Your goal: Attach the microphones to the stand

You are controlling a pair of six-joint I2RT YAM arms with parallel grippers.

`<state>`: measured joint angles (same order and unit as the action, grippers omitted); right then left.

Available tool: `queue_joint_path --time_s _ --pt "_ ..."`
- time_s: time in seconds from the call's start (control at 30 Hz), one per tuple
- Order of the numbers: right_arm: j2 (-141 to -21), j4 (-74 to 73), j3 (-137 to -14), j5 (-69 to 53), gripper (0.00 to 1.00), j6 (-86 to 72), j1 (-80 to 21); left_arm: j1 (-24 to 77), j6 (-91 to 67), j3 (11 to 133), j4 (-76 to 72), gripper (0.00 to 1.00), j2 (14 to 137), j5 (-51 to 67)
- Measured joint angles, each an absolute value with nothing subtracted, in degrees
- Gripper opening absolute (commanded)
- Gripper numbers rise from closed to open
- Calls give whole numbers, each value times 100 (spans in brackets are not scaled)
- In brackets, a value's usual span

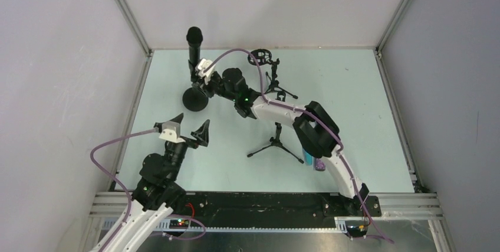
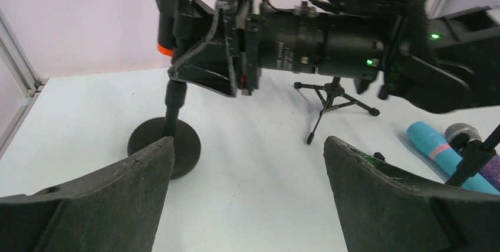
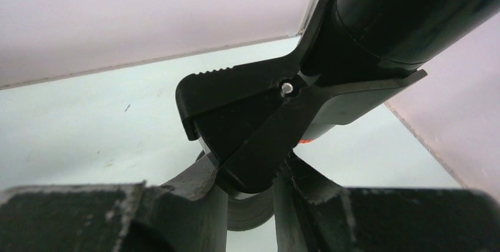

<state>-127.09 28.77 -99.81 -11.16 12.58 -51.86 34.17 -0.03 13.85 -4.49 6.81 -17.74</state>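
The black microphone with the orange-red end stands upright in the spring clip of a round-based stand. My right gripper is shut on the clip's two handles, seen close up between its fingers. The left gripper hovers open and empty in front of that stand's base. The cyan-blue microphone and the glittery purple microphone with its silver mesh head lie side by side on the table, partly under the right arm.
A small black tripod stand is at mid-table. A second tripod with a ring mount stands at the back. Metal frame posts and white walls close in the table on three sides.
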Motion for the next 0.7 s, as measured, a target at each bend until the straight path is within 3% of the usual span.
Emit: queue_joint_path --time_s 0.3,0.7 --pt "-13819 2206 -11716 -1350 0 1745 -5111 3417 5 1459 408 100 82 -1833" --pt "-14114 1216 -12470 -1557 0 2145 -5103 3417 47 1459 755 100 40 -1883"
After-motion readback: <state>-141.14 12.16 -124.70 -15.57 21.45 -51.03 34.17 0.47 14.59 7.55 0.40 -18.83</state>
